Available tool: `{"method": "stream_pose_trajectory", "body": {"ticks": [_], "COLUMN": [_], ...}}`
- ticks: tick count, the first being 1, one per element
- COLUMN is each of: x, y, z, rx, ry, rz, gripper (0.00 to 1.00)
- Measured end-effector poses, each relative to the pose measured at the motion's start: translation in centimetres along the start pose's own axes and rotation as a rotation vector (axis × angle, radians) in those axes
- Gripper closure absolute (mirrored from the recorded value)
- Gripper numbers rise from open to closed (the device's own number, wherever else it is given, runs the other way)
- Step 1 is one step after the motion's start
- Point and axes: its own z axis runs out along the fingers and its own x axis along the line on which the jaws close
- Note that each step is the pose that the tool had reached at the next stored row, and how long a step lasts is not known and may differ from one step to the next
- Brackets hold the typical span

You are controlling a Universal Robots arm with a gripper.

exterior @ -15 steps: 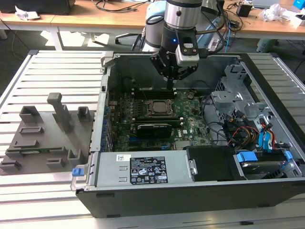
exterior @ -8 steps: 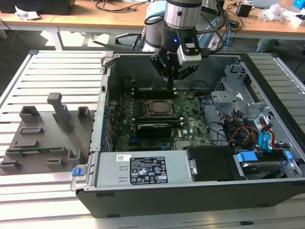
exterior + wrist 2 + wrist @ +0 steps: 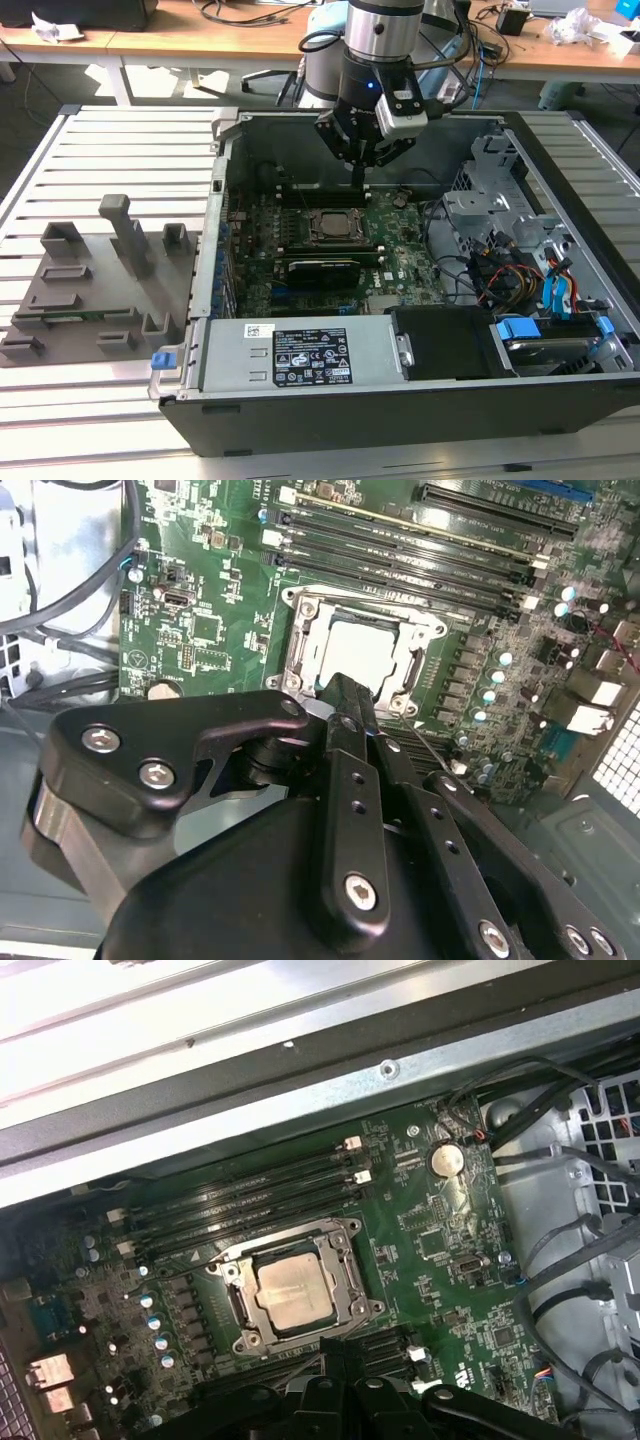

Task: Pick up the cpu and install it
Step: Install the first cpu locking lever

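Note:
The cpu (image 3: 330,226) lies flat inside the black socket frame (image 3: 305,218) on the green motherboard (image 3: 400,250) of the open computer case. Both wrist views show its silvery top (image 3: 362,650) (image 3: 293,1293) framed by the socket's metal bracket. My gripper (image 3: 358,180) hangs inside the case just above the board, a little behind the socket and towards the exterior view's right. Its fingers (image 3: 345,695) are drawn together into one narrow tip with nothing between them. In the first wrist view the gripper (image 3: 335,1355) ends close to the socket's edge.
A grey plastic tray (image 3: 90,290) with upright blocks lies on the slatted table at the exterior view's left. The case walls (image 3: 228,140) ring the board. A drive cage with cables (image 3: 510,250) fills the right side, and a labelled power supply (image 3: 310,355) spans the front.

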Motion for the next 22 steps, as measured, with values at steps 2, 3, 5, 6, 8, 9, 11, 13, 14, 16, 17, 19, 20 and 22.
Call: {"method": "stream_pose_trajectory", "body": {"ticks": [2, 3, 5, 6, 8, 9, 11, 13, 14, 16, 17, 19, 20, 22], "x": [0.00, 0.00, 0.00, 0.00, 0.00, 0.00, 0.00, 0.00, 0.00, 0.00, 0.00, 0.00, 0.00, 0.00], "y": [0.00, 0.00, 0.00, 0.00, 0.00, 0.00, 0.00, 0.00, 0.00, 0.00, 0.00, 0.00, 0.00, 0.00], "z": [0.00, 0.00, 0.00, 0.00, 0.00, 0.00, 0.00, 0.00, 0.00, 0.00, 0.00, 0.00, 0.00, 0.00], "rx": [-0.0001, -0.0003, -0.0004, -0.0005, -0.0007, -0.0007, -0.0009, -0.0010, -0.0011, -0.0012, -0.0013, -0.0014, -0.0015, -0.0017], "ry": [-0.0008, -0.0011, -0.0023, -0.0031, -0.0041, -0.0046, -0.0054, -0.0063, -0.0066, -0.0074, -0.0082, -0.0089, -0.0093, -0.0106], "rz": [-0.010, -0.015, -0.030, -0.040, -0.053, -0.059, -0.069, -0.080, -0.085, -0.095, -0.105, -0.114, -0.119, -0.136], "gripper": [0.89, 0.89, 0.89, 0.89, 0.89, 0.89, 0.89, 0.89, 0.89, 0.89, 0.89, 0.89, 0.89, 0.89]}}
